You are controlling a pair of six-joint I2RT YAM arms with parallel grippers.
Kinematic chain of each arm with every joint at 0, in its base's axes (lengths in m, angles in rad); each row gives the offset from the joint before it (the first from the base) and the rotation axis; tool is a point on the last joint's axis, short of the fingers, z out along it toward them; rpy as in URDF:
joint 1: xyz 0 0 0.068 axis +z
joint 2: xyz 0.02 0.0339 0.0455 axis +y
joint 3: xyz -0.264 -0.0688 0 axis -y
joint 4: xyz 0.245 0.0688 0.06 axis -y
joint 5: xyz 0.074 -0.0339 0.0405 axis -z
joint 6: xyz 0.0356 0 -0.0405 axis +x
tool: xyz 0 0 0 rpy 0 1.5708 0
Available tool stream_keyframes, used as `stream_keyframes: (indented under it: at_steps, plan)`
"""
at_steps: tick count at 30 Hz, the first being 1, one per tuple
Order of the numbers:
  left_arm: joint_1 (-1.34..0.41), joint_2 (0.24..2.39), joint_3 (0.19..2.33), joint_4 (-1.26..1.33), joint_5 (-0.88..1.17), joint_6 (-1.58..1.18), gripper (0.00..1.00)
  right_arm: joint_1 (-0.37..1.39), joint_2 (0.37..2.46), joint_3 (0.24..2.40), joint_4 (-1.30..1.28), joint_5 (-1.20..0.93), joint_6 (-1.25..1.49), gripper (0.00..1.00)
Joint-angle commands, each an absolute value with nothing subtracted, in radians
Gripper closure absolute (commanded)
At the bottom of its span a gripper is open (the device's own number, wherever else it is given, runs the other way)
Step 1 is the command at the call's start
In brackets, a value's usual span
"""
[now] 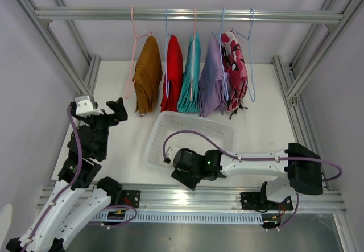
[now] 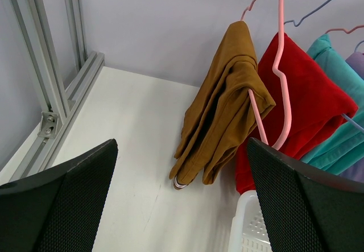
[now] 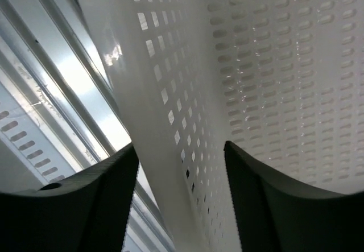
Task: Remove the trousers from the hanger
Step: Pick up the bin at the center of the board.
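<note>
The left gripper is spread wide, holding nothing, facing the mustard-brown trousers. The right gripper straddles the near wall of a white basket; whether it pinches the wall is unclear. Mustard-brown, red, teal, lilac and pink camouflage trousers hang on hangers from the rail.
</note>
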State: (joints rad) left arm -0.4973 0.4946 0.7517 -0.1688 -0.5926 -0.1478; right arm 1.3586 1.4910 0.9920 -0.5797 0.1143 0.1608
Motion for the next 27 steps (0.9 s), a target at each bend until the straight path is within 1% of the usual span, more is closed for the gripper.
stream_keyframes:
  at_steps: [1, 3, 4, 6, 7, 9, 10, 12, 23, 27]
  plan:
    - [-0.505, 0.497, 0.775, -0.166, -0.574, -0.132, 0.01, 1.364, 1.517, 0.973, -0.531, 0.107, 0.182, 0.39]
    - [-0.505, 0.495, 0.773, -0.166, -0.574, -0.132, 0.01, 1.365, 1.525, 0.954, -0.525, 0.107, 0.201, 0.47]
    - [-0.505, 0.494, 0.773, -0.166, -0.574, -0.132, 0.01, 1.367, 1.525, 0.947, -0.517, 0.107, 0.207, 0.55]
    - [-0.505, 0.492, 0.772, -0.166, -0.572, -0.132, 0.01, 1.365, 1.516, 0.918, -0.509, 0.107, 0.233, 0.64]
    - [-0.505, 0.492, 0.776, -0.166, -0.571, -0.132, 0.0, 1.365, 1.509, 0.908, -0.497, 0.107, 0.244, 0.74]
    - [-0.503, 0.492, 0.776, -0.167, -0.565, -0.132, 0.01, 1.371, 1.488, 0.875, -0.486, 0.106, 0.27, 0.83]
    - [-0.505, 0.492, 0.776, -0.169, -0.561, -0.133, 0.01, 1.373, 1.477, 0.864, -0.476, 0.112, 0.3, 0.92]
    - [-0.505, 0.491, 0.778, -0.169, -0.558, -0.135, 0.01, 1.384, 1.447, 0.829, -0.466, 0.118, 0.336, 1.0]
    - [-0.505, 0.482, 0.779, -0.175, -0.548, -0.144, 0.0, 1.48, 1.269, 0.681, -0.462, 0.245, 0.695, 1.0]
    - [-0.505, 0.48, 0.779, -0.175, -0.545, -0.146, 0.01, 1.512, 1.221, 0.676, -0.509, 0.294, 0.79, 1.0]
